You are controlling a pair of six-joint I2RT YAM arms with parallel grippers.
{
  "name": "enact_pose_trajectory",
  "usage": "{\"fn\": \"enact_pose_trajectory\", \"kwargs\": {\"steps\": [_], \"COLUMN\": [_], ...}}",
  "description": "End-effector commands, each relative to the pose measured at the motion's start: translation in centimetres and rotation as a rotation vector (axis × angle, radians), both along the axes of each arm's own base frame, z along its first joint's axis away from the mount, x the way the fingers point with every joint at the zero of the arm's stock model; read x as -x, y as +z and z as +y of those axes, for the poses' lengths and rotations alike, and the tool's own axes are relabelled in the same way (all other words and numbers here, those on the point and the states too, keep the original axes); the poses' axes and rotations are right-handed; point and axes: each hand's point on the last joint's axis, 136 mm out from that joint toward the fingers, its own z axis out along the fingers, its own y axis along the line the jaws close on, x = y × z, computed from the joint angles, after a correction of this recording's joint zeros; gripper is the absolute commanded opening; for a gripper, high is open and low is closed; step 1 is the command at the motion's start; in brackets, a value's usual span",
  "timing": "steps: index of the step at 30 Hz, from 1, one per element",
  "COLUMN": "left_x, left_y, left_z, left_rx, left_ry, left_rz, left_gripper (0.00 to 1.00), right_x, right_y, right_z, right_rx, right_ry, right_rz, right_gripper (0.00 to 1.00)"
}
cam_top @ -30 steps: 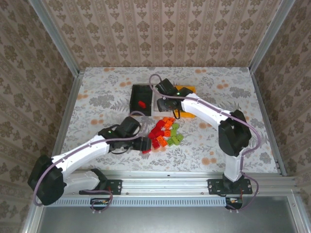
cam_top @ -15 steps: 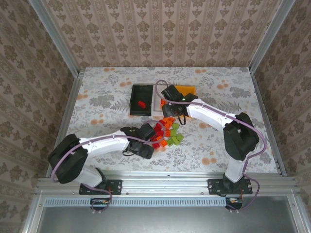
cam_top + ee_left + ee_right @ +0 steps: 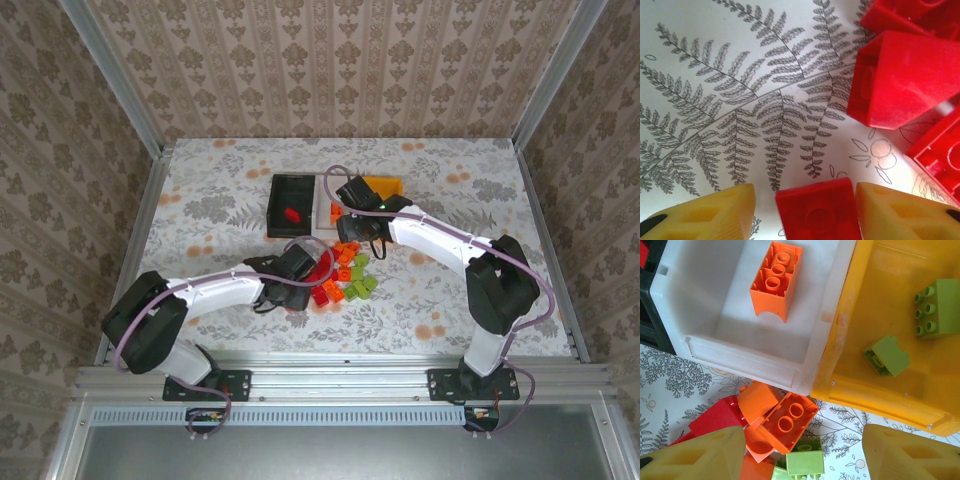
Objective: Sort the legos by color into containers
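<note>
Top view, tabletop (image 3: 220, 180): fern-and-flower print; three bins in a row at the far middle, loose bricks nearer the arms.
Top view, black bin (image 3: 275, 205): leftmost of the row, with one red lego (image 3: 292, 214) inside.
Top view, white bin (image 3: 324, 200): just beside the black bin, largely covered by the right arm.
Top view, orange-yellow bin (image 3: 388, 184): on the white bin's other side, partly under the right arm.
Top view, lego pile (image 3: 345, 272): red, orange and light green bricks bunched just in front of the bins.
Top view, left gripper (image 3: 303, 296): low at the pile's left edge, by the red bricks; its opening cannot be read here.
Top view, right gripper (image 3: 360, 238): over the line where the bins' near walls meet the pile.

Left wrist, left gripper (image 3: 805, 210): narrowed around a small red brick (image 3: 817, 207). One of the yellow fingers (image 3: 710, 212) stands a sliver off it, the other looks to be touching; not clamped.
Left wrist, neighbours: a larger red brick (image 3: 905, 82) and more red ones lie just beyond, on the tabletop.

Right wrist, right gripper (image 3: 805, 452): wide, nothing between its fingers (image 3: 705, 455); it hangs above the pile.
Right wrist, white bin (image 3: 740, 355): holds one orange brick (image 3: 776, 280).
Right wrist, orange-yellow bin (image 3: 875, 390): holds two light green bricks (image 3: 935, 307), lying apart.
Right wrist, pile: orange two-stud brick (image 3: 788, 422) touching the white bin's near wall; a red piece and a light green brick (image 3: 802, 462) lie beside it.
</note>
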Motion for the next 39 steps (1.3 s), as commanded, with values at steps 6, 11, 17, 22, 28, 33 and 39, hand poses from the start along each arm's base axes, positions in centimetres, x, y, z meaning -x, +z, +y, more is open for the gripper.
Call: {"fn": "enact_pose_trajectory", "kwargs": {"steps": [6,11,17,22,28,33,39], "left_x": [1.7,1.8,-1.8,-9.4,-18.2,-23.0,-25.2], "left_y": [-1.3,-1.1,7.2,13.4,13.5,11.0,8.8], "left_z": [0.0,0.2,0.1,1.8,-0.8,-1.3,-1.2], "left_rx": [0.062,0.057,0.119,0.212,0.21,0.202,0.177], "left_ry": [0.047,0.066,0.079,0.201,0.183,0.226,0.249], "left_rz": [0.066,0.063,-0.101,-0.179,-0.124,-0.051,-0.016], "left_gripper": [0.42,0.31,0.3,0.3,0.29,0.27,0.36], "right_x": [0.1,0.5,1.1,1.6,3.0,4.8,5.9], "right_y": [2.1,3.0,4.2,3.7,2.2,0.5,-0.4], "right_z": [-0.7,-1.1,-2.6,-4.2,-4.3,-4.4,-4.9], "right_rx": [-0.023,-0.027,-0.02,-0.042,-0.122,-0.168,-0.158], "right_ry": [-0.025,-0.029,-0.052,-0.094,-0.123,-0.138,-0.128], "right_rz": [-0.048,-0.066,-0.1,-0.097,-0.06,-0.008,0.02], "right_gripper": [0.64,0.64,0.65,0.65,0.64,0.64,0.64]}}
